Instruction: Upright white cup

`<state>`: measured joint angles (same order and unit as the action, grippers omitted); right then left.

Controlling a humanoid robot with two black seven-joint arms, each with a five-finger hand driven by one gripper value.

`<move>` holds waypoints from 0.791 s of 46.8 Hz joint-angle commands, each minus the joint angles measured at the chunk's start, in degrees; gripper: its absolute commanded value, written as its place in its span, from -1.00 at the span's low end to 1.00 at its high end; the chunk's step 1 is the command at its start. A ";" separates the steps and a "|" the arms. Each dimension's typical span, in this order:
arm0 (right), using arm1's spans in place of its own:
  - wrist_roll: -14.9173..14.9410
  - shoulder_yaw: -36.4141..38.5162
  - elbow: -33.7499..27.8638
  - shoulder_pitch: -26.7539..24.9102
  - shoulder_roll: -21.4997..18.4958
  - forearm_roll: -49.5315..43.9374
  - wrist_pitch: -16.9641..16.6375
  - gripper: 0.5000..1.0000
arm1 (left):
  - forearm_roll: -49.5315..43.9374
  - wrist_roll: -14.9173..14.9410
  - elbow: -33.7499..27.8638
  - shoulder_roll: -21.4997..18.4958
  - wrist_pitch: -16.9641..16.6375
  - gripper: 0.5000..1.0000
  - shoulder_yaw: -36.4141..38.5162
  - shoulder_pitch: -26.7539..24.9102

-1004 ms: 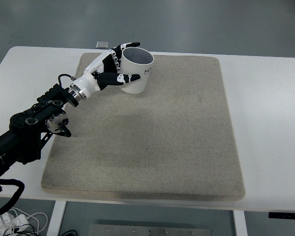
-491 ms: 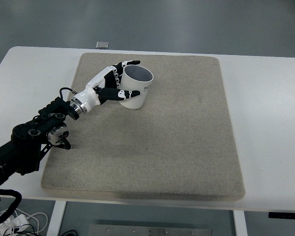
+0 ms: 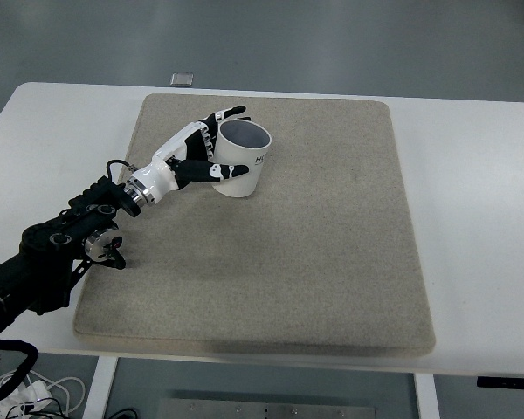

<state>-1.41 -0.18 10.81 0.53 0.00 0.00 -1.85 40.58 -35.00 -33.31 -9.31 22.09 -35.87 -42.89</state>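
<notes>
A white table (image 3: 472, 166) is carrying a beige mat (image 3: 332, 262). The white cup (image 3: 241, 159) is standing upright, mouth up, on the mat's far left part. The left hand (image 3: 201, 153) is gripping it, fingers curling around its left side.

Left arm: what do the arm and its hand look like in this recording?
The left arm is black and blocky, with round joint housings, small silver screws and a thin black cable looping near the wrist. A shiny metal ring joins it to the left hand, which has a white shell, five fingers in white and black segments, and black fingertips. The right arm is out of view.
</notes>
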 commanded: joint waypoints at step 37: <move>0.00 0.00 0.00 0.00 0.00 0.00 0.00 0.81 | -0.58 0.00 -4.39 -1.41 2.17 0.97 -4.38 -1.93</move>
<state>-1.41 -0.18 10.81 0.53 0.00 0.00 -1.85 39.98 -35.00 -37.55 -10.73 24.24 -40.26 -44.95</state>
